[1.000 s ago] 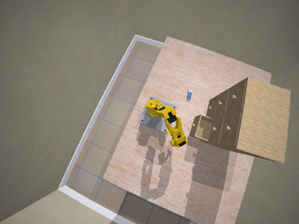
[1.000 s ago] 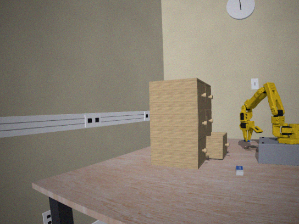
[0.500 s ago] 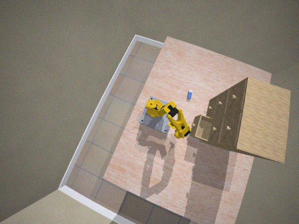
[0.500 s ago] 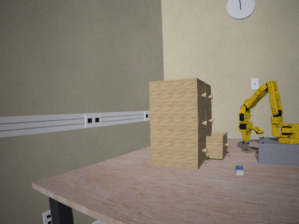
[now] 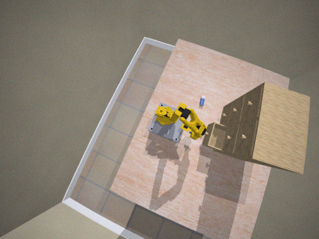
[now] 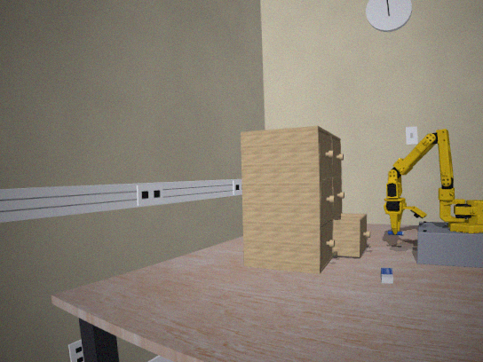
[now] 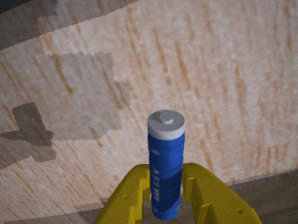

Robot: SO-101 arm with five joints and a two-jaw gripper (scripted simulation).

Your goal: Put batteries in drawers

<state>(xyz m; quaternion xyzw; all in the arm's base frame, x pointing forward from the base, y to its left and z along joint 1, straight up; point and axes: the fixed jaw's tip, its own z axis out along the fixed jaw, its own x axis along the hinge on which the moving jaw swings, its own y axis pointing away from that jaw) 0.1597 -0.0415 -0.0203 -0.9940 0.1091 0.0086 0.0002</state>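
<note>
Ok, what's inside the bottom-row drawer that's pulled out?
From the top, the open drawer shows only bare wood in its visible part. Any part still inside the chest is covered, so I can't tell.

Top view: the arm [image 5: 196,125] covers nearly all of the AAA batt. [image 5: 190,132], w/ only a blue speck visible, and the gripper's fingertips can't be made out; the lettering on the blue-and-white block [image 5: 202,101] [image 6: 387,275] is too small to read. Ext. view: the pulled-out drawer's [image 6: 350,235] inside is out of sight behind its side wall, the R edge cuts off the arm's base [image 6: 448,248], and the top edge crops the wall clock [image 6: 389,12]. Wrist view: the bottom edge crops the gripper [image 7: 166,186], & the batt. print is blurry.
</note>
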